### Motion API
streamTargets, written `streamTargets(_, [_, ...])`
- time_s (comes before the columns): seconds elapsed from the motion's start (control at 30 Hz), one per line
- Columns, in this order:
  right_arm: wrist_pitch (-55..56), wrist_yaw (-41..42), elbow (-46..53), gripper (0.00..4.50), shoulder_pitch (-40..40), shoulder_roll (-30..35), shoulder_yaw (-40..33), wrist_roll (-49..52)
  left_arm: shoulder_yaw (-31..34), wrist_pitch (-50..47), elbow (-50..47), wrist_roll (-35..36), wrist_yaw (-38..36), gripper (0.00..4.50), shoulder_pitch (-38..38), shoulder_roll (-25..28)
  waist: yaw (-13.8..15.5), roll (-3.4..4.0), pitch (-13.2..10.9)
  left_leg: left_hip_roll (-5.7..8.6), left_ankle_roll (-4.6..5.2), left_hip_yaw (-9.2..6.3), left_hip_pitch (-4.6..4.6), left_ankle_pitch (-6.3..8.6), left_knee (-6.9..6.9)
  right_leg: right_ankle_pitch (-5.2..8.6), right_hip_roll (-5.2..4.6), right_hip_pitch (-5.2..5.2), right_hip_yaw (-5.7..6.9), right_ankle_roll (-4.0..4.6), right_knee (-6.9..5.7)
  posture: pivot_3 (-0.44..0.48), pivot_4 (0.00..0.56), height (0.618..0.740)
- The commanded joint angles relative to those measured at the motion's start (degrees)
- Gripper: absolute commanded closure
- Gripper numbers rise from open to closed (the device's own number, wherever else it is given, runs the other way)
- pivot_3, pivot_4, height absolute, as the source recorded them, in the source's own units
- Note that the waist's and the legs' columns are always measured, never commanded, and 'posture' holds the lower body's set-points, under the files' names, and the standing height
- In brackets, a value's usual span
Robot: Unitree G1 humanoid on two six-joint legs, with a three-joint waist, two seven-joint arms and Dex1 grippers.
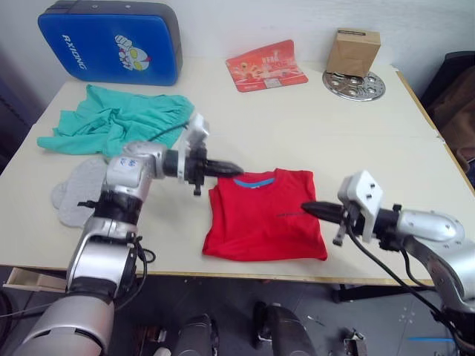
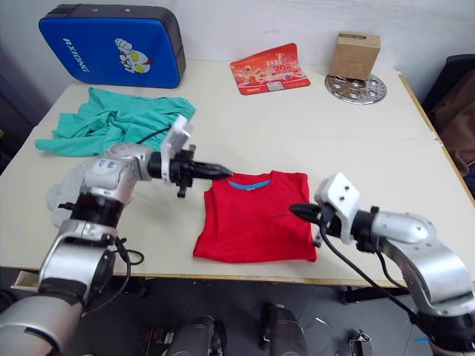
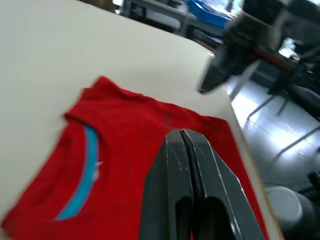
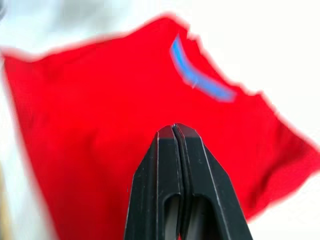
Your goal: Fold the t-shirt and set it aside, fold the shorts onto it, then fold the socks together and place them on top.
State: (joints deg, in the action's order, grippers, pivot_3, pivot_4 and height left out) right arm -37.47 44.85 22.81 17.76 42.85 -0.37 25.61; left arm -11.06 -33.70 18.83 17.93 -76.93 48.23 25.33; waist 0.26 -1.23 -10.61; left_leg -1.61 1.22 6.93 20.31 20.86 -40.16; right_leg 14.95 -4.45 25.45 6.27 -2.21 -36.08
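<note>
The t-shirt (image 1: pixel 265 215) lies near the front edge of the table (image 1: pixel 356 133), already folded into a rough rectangle with the blue collar band on the far side. Our left gripper (image 1: pixel 231 168) is clenched on nothing, its tip at the shirt's collar corner. Our right gripper (image 1: pixel 308 209) is also closed and empty, over the shirt's right edge. We judge the cloth to be light, soft and limp; it will sag and open if lifted from one point, so we should take it by two edges or corners together. The shorts (image 1: pixel 119 122) lie crumpled at the far left, and the socks (image 1: pixel 74 189) are just in front of them.
</note>
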Motion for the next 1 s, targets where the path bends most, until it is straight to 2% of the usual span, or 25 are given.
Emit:
streamTargets(0.03, [1.35,-1.76,-6.4,4.5,3.91,-2.4,5.8,-5.54,-5.08,3.94,-1.84,-4.99,2.92,4.48,-2.62,-0.6,0.04,0.0,0.0,0.01,0.01,0.0,0.02,-0.01,-0.01,0.0,0.0,0.01,0.01,0.0,0.01,0.0,0.15,0.74])
streamTargets(0.2, [3.44,-7.85,-22.5,4.5,11.1,-7.57,8.7,-13.47,-6.82,10.0,5.17,-9.88,7.47,4.48,-4.15,-1.03,-0.23,0.01,0.0,0.02,0.03,0.07,0.02,-0.02,-0.01,0.0,-0.03,0.06,-0.03,0.0,-0.01,0.0,0.15,0.74])
streamTargets(0.37, [4.94,-12.8,-32.07,4.5,13.27,-6.5,4.61,-17.74,-4.22,11.45,6.48,-9.44,7.6,4.48,-5.98,1.91,-0.3,0.02,0.0,-0.01,0.03,0.06,0.03,-0.02,0.01,0.0,-0.06,0.05,-0.01,0.0,-0.06,0.0,0.15,0.74])
streamTargets(0.47, [2.59,-9.61,-27.59,4.5,12.01,-5.48,-1.18,-12.47,-0.61,9.86,3.3,-6.52,7.34,4.48,-7.12,3.42,-0.36,0.03,0.01,-0.04,0.03,0.04,0.02,-0.02,0.02,0.0,-0.06,0.04,0.0,0.0,-0.07,0.0,0.15,0.74])
streamTargets(0.6, [-12.15,-1.88,-13.83,4.5,7.03,-0.82,-10.17,1.35,4.27,0.81,-6.49,0.68,4.52,4.48,-7.38,7.08,-0.31,0.11,-0.05,-0.06,0.03,-0.01,0.1,-0.02,0.02,0.0,-0.06,0.08,0.02,0.0,-0.06,0.0,0.15,0.74])
streamTargets(0.67, [-21.6,0.68,-8.71,4.14,3.63,2.34,-14.15,8.41,5.98,-1.61,-9.98,2.8,4.14,4.5,-7.27,8.93,-0.2,0.12,-0.05,-0.07,0.03,-0.06,0.11,-0.01,0.03,0.0,-0.06,0.08,0.04,0.0,-0.04,0.0,0.15,0.74])
streamTargets(0.77, [-31.31,3.28,-3.96,3.24,-1.18,5.5,-17.8,16.48,7.46,-0.56,-13.24,4.46,3.11,3.91,-7.56,10.71,-0.11,0.11,-0.04,-0.06,0.05,-0.11,0.08,0.0,0.04,0.0,-0.08,0.01,0.06,0.0,0.02,0.0,0.15,0.74])
streamTargets(0.87, [-36.47,3.54,-2.45,2.14,-5.19,6.01,-18.31,20.54,8.03,0.3,-15.75,5.76,1.95,2.95,-7.37,11.98,-0.11,0.11,-0.04,-0.04,0.07,-0.1,0.04,0.01,0.04,0.0,-0.1,-0.01,0.04,0.0,0.01,0.0,0.15,0.74])
streamTargets(1.0, [-38.89,0.67,-5.0,0.73,-5.38,2.48,-16.79,22.12,8.95,3.46,-16.39,6.74,2.42,1.65,-7.79,11.21,-0.3,0.11,-0.05,-0.03,0.06,-0.05,0.0,0.01,0.04,0.0,-0.09,-0.01,-0.01,0.0,0.08,0.0,0.15,0.74])
